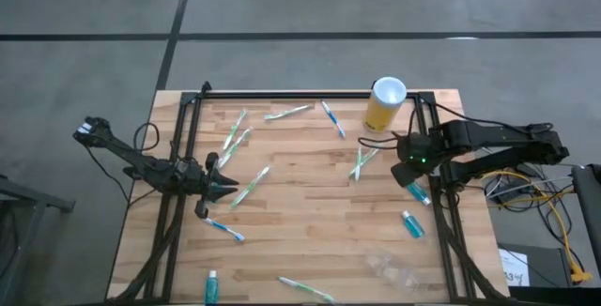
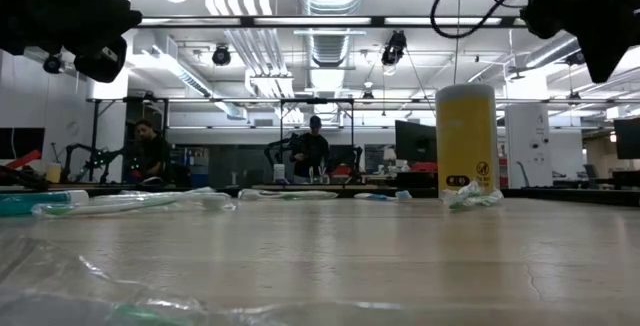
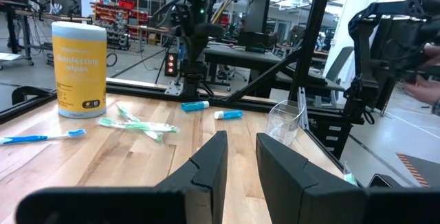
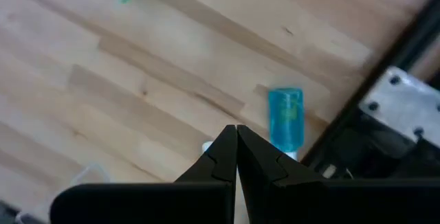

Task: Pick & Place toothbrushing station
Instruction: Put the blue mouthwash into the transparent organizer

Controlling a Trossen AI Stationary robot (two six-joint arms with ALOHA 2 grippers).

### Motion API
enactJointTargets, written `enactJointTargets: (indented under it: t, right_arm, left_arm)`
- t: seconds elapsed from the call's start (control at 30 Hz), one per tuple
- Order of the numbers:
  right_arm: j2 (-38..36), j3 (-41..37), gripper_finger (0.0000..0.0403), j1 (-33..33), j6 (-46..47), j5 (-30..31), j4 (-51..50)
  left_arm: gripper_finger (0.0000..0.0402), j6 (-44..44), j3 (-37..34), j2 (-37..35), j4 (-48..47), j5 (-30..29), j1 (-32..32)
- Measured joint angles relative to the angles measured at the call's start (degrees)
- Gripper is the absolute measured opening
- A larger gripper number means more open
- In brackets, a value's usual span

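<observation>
**Both arms at the table's sides, brushes and tubes scattered**

We start at the left edge. The left gripper [image 1: 225, 190] sits high over the wood, its fingers [image 3: 210, 165] parted by a narrow gap with nothing between them. Just beside its tips lies a white-green toothbrush [image 1: 251, 186]; a white-blue toothbrush [image 1: 224, 228] lies nearer the front edge. Two more green brushes [image 1: 235, 137] lie toward the far left corner. A teal tube [image 1: 212, 286] rests at the front edge.

Moving to the middle, we note another green brush [image 1: 287, 112] and a blue brush [image 1: 332, 118] near the far rail, and one brush [image 1: 305, 289] at the front edge.

Further right, crossed green brushes [image 1: 362, 161] lie near the yellow wipes canister [image 1: 384, 105]. The clear cup [image 3: 286, 121] stands near the front right, faint from above.

At the right edge the right gripper [image 1: 406, 170] hovers, fingers [image 4: 221, 157] pressed together, empty. Two teal tubes [image 1: 419, 193] [image 1: 412, 223] lie beside the frame rail [image 1: 441, 207], one just under that gripper.
</observation>
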Motion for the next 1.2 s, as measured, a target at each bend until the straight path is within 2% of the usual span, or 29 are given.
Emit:
enactJointTargets:
  t: [0.17,0.33,0.7,1.2]
  right_arm:
    - [0.11,-3.21,0.0008,0.00,3.56,1.82,0.05]
    - [1.02,-7.06,0.0008,0.00,7.80,-0.93,-0.70]
    - [4.13,-11.76,0.0008,0.00,19.70,-1.51,-0.28]
    - [13.68,-13.31,0.0012,0.13,17.12,-6.05,0.03]
  left_arm:
    - [0.0083,0.00,0.00,0.00,0.00,-0.01,0.01]
    - [0.0083,0.00,0.00,0.00,0.00,0.00,-0.01]
    - [0.0083,0.00,0.00,0.02,0.00,-0.01,0.01]
    - [0.0083,0.00,0.00,0.02,-0.02,0.02,0.01]
